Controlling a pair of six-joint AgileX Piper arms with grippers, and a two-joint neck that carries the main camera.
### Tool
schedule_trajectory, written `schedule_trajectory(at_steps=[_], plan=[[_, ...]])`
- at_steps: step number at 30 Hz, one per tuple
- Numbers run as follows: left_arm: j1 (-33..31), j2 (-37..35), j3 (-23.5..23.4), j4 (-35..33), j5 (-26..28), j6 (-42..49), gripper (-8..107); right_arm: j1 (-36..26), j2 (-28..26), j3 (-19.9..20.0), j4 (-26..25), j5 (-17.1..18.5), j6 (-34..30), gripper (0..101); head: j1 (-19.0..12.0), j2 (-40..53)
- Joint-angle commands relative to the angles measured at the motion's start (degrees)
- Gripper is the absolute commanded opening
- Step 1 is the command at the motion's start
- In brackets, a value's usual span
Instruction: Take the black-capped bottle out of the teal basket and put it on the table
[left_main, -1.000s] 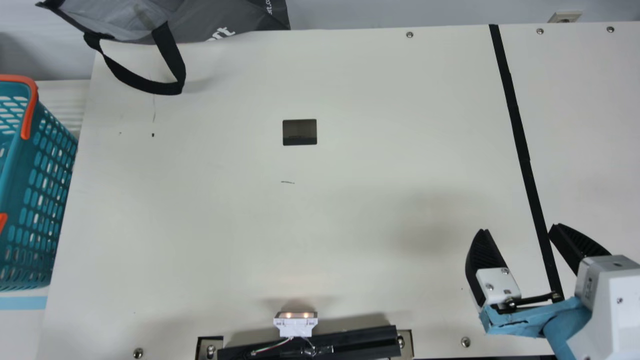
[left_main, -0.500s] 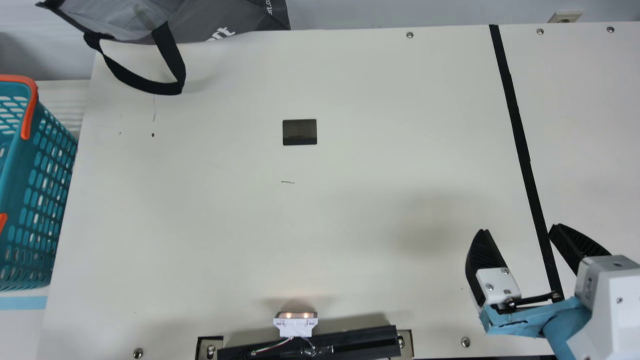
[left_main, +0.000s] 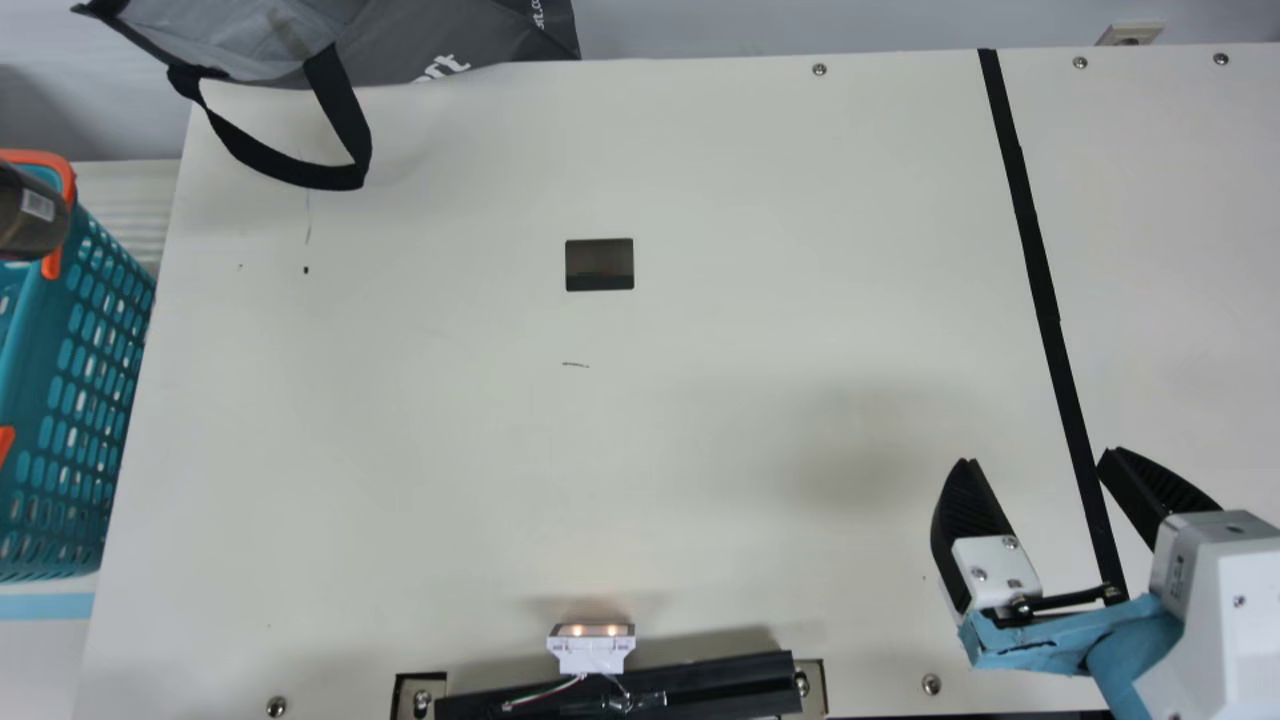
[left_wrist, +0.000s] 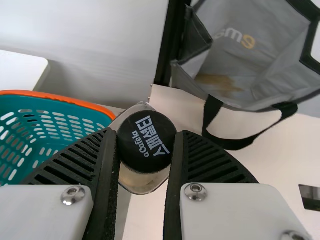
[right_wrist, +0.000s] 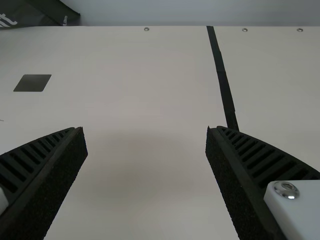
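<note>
In the main view my right gripper (left_main: 1035, 460) stands open over the table's near right part, and in the right wrist view the same gripper (right_wrist: 145, 130) has nothing between its fingers. A dark bottle (left_main: 30, 215) shows at the main view's left edge, in front of the rim of the teal basket (left_main: 75, 400). In the left wrist view my left gripper (left_wrist: 147, 137) is shut on the black-capped bottle (left_wrist: 146, 142), its fingers at both sides of the cap. The teal basket (left_wrist: 60, 107) with its orange rim lies beside the bottle there.
A grey bag (left_main: 430, 40) with a black strap (left_main: 345, 120) lies at the far left edge of the cream table (left_main: 700, 300). A black tape line (left_main: 1030, 240) runs down the right side. At the near edge is a black bar (left_main: 690, 680) with a small lit device (left_main: 590, 650).
The dark bottle has come into the main view at the left edge, above the basket's rim. My right arm has kept still.
</note>
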Motion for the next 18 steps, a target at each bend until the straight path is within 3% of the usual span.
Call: schedule_trajectory(at_steps=[1,18], plan=[[-3.4,-0.2,0.9,1.7,-1.0,-1.6,0,0.0,0.0,0.0,0.0,0.0,0.0,91,-0.2,0.5],[-22.0,-0.5,4.8,13.8,-7.0,-16.7,0,0.0,0.0,0.0,0.1,-0.1,0.0,91,-0.2,0.5]])
